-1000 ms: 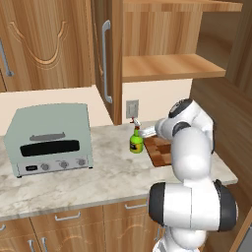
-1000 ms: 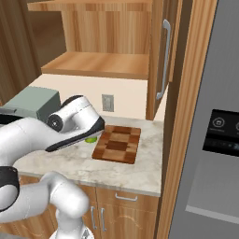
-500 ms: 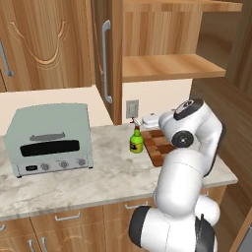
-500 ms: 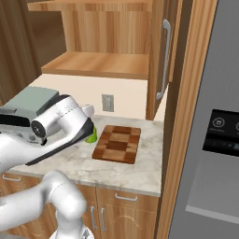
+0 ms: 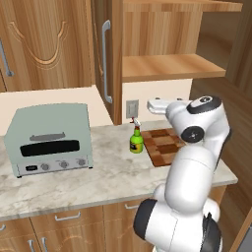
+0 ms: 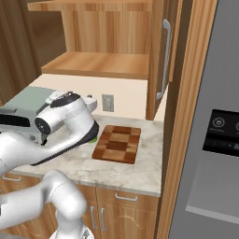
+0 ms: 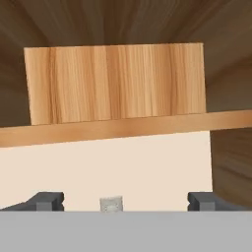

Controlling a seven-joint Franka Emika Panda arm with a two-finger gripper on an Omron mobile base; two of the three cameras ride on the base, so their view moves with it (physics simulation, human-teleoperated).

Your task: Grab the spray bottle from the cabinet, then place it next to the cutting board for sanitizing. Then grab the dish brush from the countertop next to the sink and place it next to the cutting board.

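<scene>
Spray bottle (image 5: 136, 141) sits beside cutting board (image 5: 169, 144); gripper (image 7: 118, 203) wide apart, empty — next: swing toward sink, approx. brush-handle height.

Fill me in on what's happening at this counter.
The spray bottle stands upright on the countertop, just left of the cutting board. The gripper is open, holds nothing, and faces the wall under the open cabinet. A toaster oven sits further left.
</scene>
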